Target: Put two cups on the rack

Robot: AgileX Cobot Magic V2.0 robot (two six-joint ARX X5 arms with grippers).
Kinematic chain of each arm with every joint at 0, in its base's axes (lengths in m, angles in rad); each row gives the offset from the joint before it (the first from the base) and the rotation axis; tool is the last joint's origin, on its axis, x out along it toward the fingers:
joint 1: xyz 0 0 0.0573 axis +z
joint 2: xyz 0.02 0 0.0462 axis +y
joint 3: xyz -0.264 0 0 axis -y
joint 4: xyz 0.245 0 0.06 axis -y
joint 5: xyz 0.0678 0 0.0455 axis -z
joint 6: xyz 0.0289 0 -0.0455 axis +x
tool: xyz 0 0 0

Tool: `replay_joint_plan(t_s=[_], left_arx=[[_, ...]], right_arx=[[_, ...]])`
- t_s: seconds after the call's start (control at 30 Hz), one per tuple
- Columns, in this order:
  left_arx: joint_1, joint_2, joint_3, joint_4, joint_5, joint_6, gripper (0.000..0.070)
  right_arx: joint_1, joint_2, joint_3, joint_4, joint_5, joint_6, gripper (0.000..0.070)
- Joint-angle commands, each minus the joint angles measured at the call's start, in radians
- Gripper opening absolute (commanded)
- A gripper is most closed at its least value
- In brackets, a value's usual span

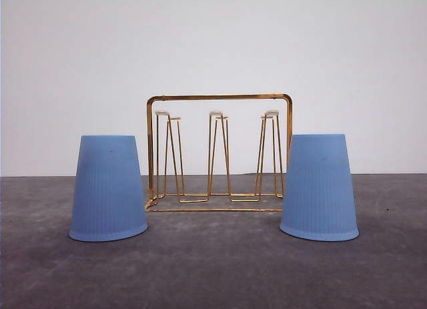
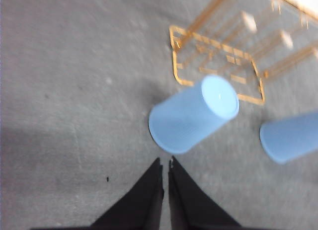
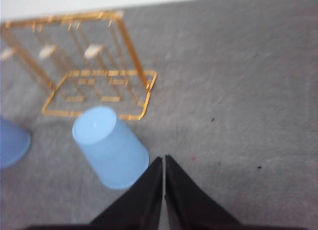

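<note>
Two light blue ribbed cups stand upside down on the grey table, one (image 1: 108,187) left of the gold wire rack (image 1: 219,152) and one (image 1: 319,187) right of it. The rack's white-tipped prongs are bare. My left gripper (image 2: 165,166) is shut with nothing in it, hanging above and short of the left cup (image 2: 194,113), with the rack (image 2: 218,51) and the other cup (image 2: 289,136) beyond. Shut and holding nothing, my right gripper (image 3: 163,160) hovers well above and short of the right cup (image 3: 110,146). The rack (image 3: 94,86) and the left cup's edge (image 3: 12,143) lie beyond it.
The table (image 1: 213,269) is dark grey with a few small specks. A plain white wall (image 1: 213,42) stands behind the rack. Open tabletop stretches in front of both cups and to either side.
</note>
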Motion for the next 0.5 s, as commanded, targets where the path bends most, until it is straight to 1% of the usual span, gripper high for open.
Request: replay_joint_plan(t_s=[0.0, 0.1, 0.23, 0.37, 0.4, 0.43, 0.47], left_arx=[[-0.013, 0.015, 0.018, 0.015, 0.011, 0.115, 0.0004], [-0.068, 0.038, 0.018, 0.031, -0.015, 0.219, 0.0004], [-0.174, 0.05, 0.018, 0.071, -0.065, 0.345, 0.0004], [-0.257, 0.049, 0.018, 0.097, -0.067, 0.51, 0.0006], [-0.27, 0.049, 0.018, 0.103, -0.068, 0.548, 0.002], [-0.28, 0.049, 0.018, 0.109, -0.068, 0.58, 0.0051], [-0.285, 0.049, 0.018, 0.117, -0.068, 0.591, 0.0144]], right_arx=[[0.022, 0.021, 0.009, 0.012, -0.002, -0.063, 0.0005], [0.077, 0.04, 0.009, 0.029, 0.015, -0.117, 0.0005], [0.158, 0.048, 0.009, 0.025, 0.079, -0.182, 0.0007], [0.209, 0.047, 0.009, 0.027, 0.081, -0.229, 0.0009], [0.215, 0.048, 0.009, 0.027, 0.081, -0.234, 0.0021], [0.217, 0.048, 0.009, 0.027, 0.081, -0.24, 0.0048], [0.217, 0.048, 0.009, 0.028, 0.081, -0.248, 0.0121]])
